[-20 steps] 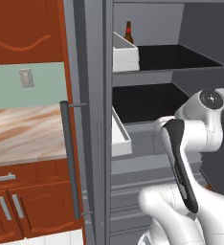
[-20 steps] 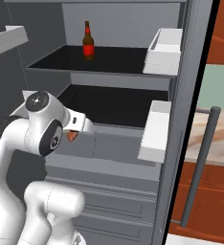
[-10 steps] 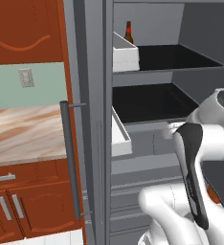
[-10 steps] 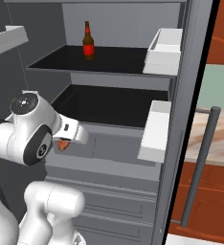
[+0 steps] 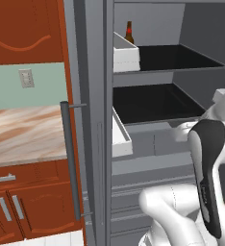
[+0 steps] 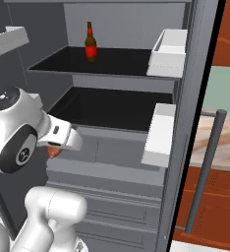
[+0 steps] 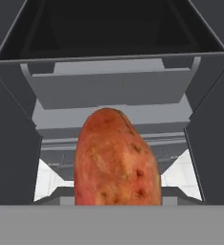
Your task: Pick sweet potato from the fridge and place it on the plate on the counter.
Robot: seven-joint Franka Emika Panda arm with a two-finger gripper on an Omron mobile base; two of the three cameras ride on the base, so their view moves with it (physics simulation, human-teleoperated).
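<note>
Right in front of our hand camera stands the sweet potato (image 7: 117, 159), upright and reddish-orange, its lower end at the bottom of the view where our finger tips rise; the tips themselves show on either side of it. Our pincer appears to be pinching the sweet potato, which hangs in the air before the fridge (image 7: 109, 86) with no shelf beneath it. From the right base view we see a sliver of the sweet potato (image 6: 53, 151) peeking out just under our wrist, in front of the grey drawer fronts and below the lower dark shelf (image 6: 112, 106). A brown bottle (image 6: 90, 42) with a red label stands on the upper shelf, well apart from our hand. White door bins (image 6: 159, 135) hang on the open fridge door. Beyond the door's long bar handle (image 5: 70, 159), in the left base view, lies the marbled counter (image 5: 23, 134) above red-brown cabinets (image 5: 18, 206).
</note>
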